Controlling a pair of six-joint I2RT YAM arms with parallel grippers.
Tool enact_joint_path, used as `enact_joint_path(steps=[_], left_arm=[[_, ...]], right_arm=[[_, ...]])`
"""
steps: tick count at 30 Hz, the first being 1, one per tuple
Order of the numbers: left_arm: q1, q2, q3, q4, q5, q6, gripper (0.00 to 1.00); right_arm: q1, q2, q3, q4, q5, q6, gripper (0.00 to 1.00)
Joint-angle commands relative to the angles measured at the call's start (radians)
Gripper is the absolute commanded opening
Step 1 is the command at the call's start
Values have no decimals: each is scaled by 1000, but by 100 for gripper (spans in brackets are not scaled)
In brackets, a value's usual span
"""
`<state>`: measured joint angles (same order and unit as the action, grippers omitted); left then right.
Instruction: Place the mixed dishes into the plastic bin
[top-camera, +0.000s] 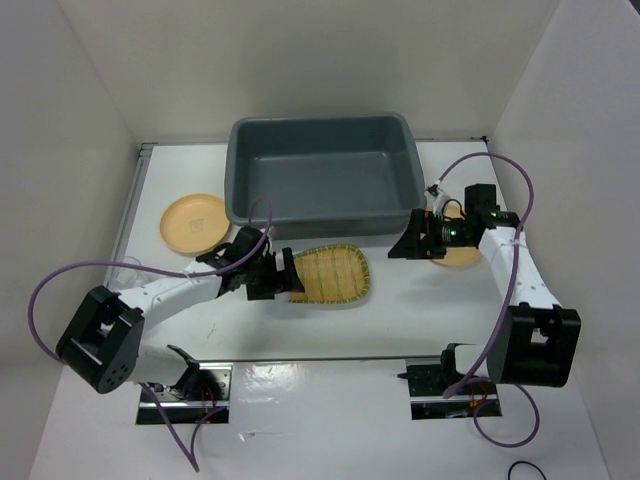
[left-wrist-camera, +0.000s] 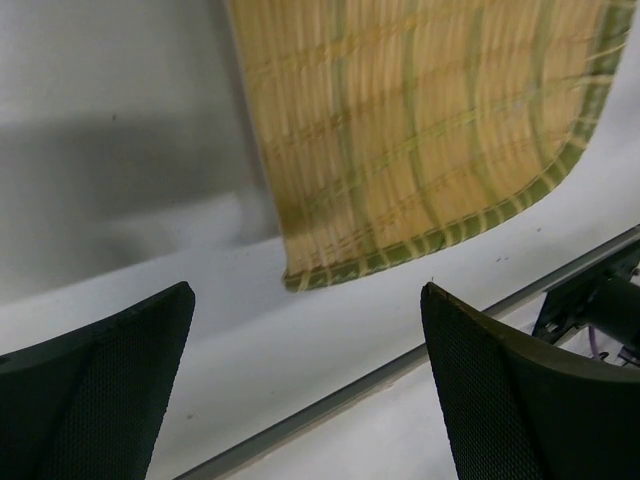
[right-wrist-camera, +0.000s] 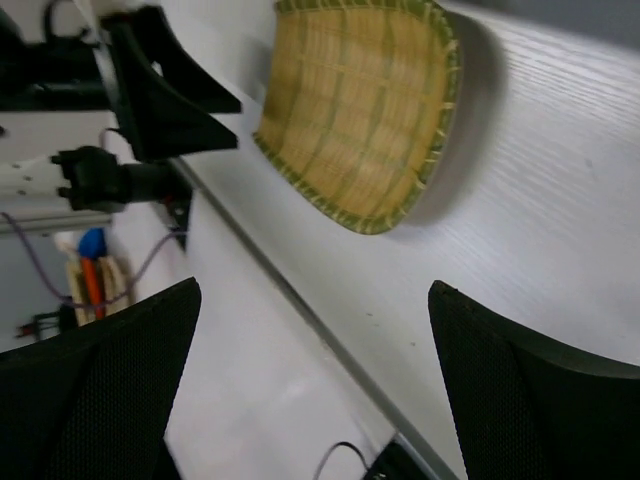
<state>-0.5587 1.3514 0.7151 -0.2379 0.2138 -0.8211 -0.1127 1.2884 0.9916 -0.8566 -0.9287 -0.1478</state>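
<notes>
The left hand (left-wrist-camera: 310, 395) is at the straight end of the bamboo tray (top-camera: 332, 273), its fingers spread wide with nothing between them. In its own camera the tray's edge lies just ahead of the tips, flat on the bench (top-camera: 400, 305). The tray sits near the front wall of the bin (top-camera: 330, 222), and the bin looks bare inside. The right hand (right-wrist-camera: 310, 395) hangs open too, above the bench to the tray's right, with one orange plate (top-camera: 458, 258) partly under that arm. The other plate (top-camera: 195, 222) lies left of the bin.

To my eye the tray is the job in hand. It is flat and thin, so one finger should slide low under the rim with the other on top. They should close on the woven edge well in from the corner. After that comes a level lift clear of the bin's rim before letting go.

I can read no brand, label or writing anywhere.
</notes>
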Motion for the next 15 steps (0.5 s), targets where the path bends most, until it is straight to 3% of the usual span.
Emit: enact_joint_path(steps=[1,2,4,12,15], left_arm=[[-7,-58,-43,40,-16,-33,100],[-7,-67,-52,40,-37,-42,100],[31,-87,-63,40,-50,-43,100],[102,-17,-34,86,-1,-61,100],[91,57,-23,111,9,-82,100]], right_arm=[[15,50,4,157,-105,250,98],[15,63,-45,260,-148,389,98],[15,95,-82,329,-131,452,98],[15,137,-199,332,108,508,98],[96,146,-199,398,157,537,98]])
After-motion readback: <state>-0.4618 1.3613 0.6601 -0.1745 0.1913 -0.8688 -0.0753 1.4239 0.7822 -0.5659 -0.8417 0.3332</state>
